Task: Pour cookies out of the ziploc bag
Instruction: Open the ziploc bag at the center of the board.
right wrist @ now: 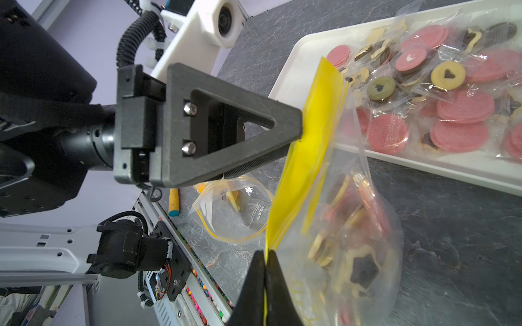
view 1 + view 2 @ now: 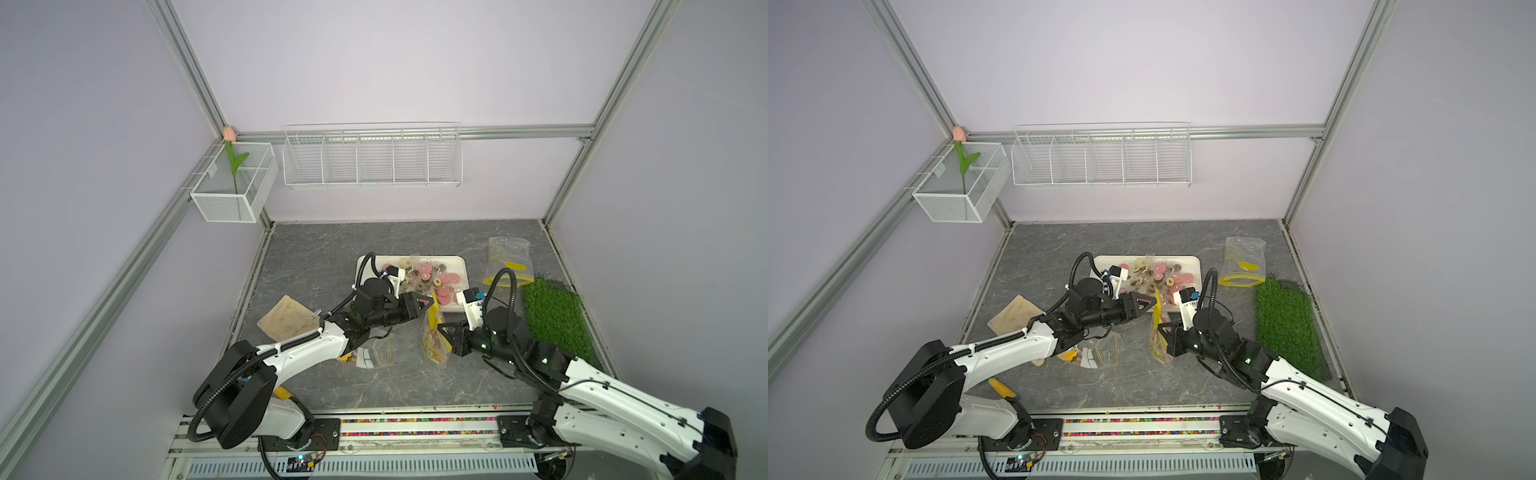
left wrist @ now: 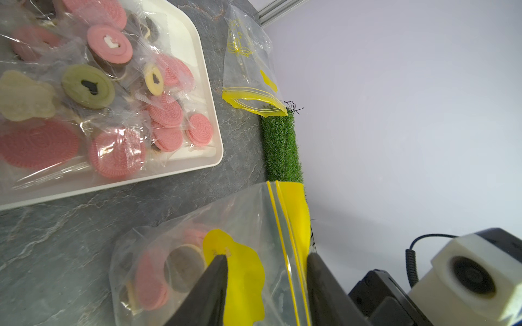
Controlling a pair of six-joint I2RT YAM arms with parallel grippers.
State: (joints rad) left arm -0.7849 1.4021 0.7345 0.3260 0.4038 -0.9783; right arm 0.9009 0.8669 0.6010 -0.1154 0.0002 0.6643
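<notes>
A clear ziploc bag [image 2: 434,340] [image 2: 1160,345] [image 3: 240,214] [image 1: 353,225] with a yellow zip strip stands upright on the grey table, just in front of a white tray [image 2: 453,262] [image 2: 1187,262] [image 3: 192,42] [image 1: 299,70]. Cookies [image 3: 152,279] [image 1: 364,271], pink, beige and dark, sit low inside the bag. Many wrapped cookies [image 2: 432,276] [image 2: 1163,274] [image 3: 107,93] [image 1: 457,113] lie on the tray. My right gripper [image 2: 441,330] [image 2: 1161,329] [image 1: 265,254] is shut on the yellow strip. My left gripper [image 2: 430,305] [image 2: 1152,303] [image 3: 267,258] [image 1: 300,132] is open, its jaws straddling the bag's top.
An empty yellow-rimmed bag [image 2: 509,259] [image 2: 1244,262] [image 3: 248,70] lies at the back right beside a green grass mat [image 2: 552,316] [image 2: 1287,324] [image 3: 281,146]. A clear bag of white tags [image 2: 370,353] [image 2: 1104,353] [image 1: 234,209] lies under the left arm. A wooden board [image 2: 286,318] [image 2: 1015,316] lies at the left.
</notes>
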